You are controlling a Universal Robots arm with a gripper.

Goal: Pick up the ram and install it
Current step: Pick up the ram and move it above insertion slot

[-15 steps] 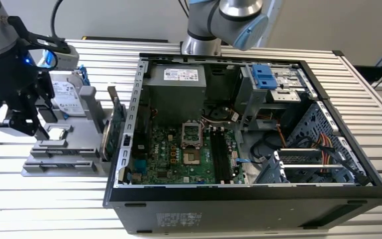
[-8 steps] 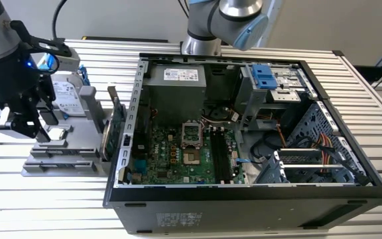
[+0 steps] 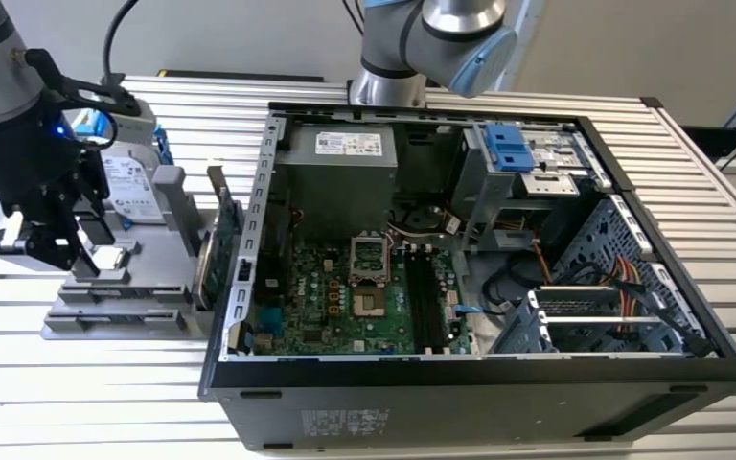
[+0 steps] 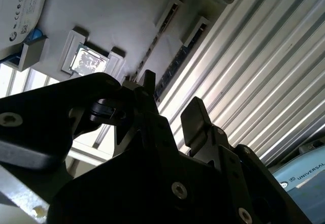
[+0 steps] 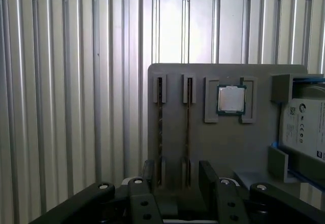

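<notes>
exterior view
gripper (image 3: 77, 254): hangs just over the grey holder (image 3: 112, 311), spread, nothing pinched
hard drive (image 3: 131, 187): on the holder, behind the gripper
green card (image 3: 221, 244): on edge between the holder and the open pc case (image 3: 471, 383)

first wrist view
ram (image 5: 159, 127): thin stick on edge in the holder's slot farthest from the cpu (image 5: 231, 99); a like strip sits in the next slot
fingers (image 5: 208, 176): wide apart above the holder's near edge, both slots seen in the gap, no contact with the ram

second wrist view
ram (image 4: 180, 61): in its slot on the holder, beyond the fingertips
fingers (image 4: 195, 120): apart, empty gap
</notes>
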